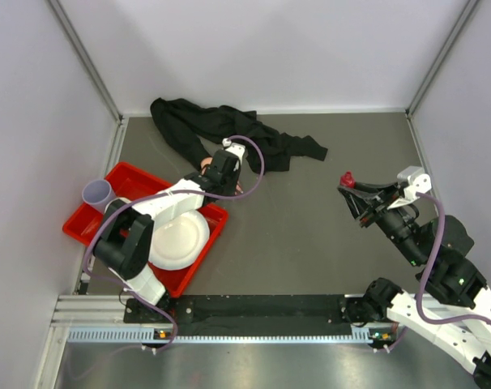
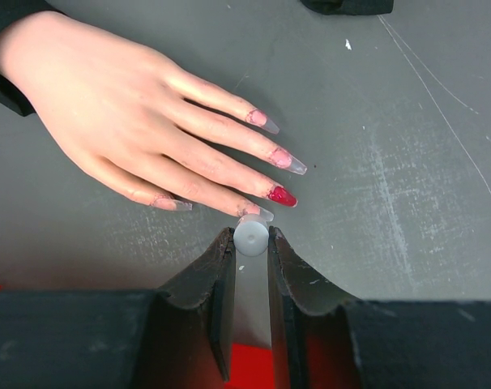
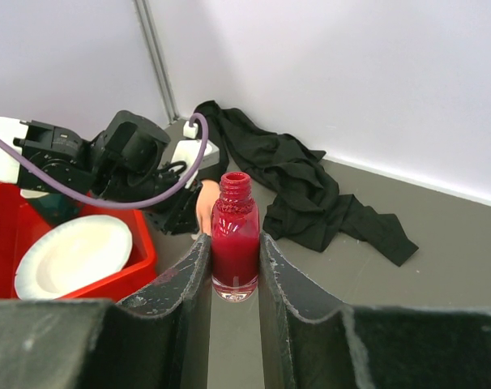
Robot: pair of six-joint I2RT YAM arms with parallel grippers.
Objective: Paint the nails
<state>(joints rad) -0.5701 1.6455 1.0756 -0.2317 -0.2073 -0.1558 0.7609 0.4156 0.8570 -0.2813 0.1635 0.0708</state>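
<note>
The pale mannequin hand (image 2: 124, 105) lies flat on the grey table, its fingers pointing right. One nail (image 2: 282, 196) is painted dark red. The other nails (image 2: 290, 160) are clear with red smears at their bases. My left gripper (image 2: 251, 237) is shut on the white brush cap (image 2: 251, 233), which is held end-on right over the tip of the lowest long finger (image 2: 258, 213); the brush itself is hidden. In the top view this gripper (image 1: 227, 172) is over the hand. My right gripper (image 3: 233, 243) is shut on the open red polish bottle (image 3: 235, 235), held upright above the table at the right (image 1: 348, 179).
The black sleeve fabric (image 1: 229, 134) is spread along the back of the table. A red tray (image 1: 87, 220) at the left holds a white plate (image 1: 179, 239) and a pale purple cup (image 1: 97, 193). Grey walls close in the table.
</note>
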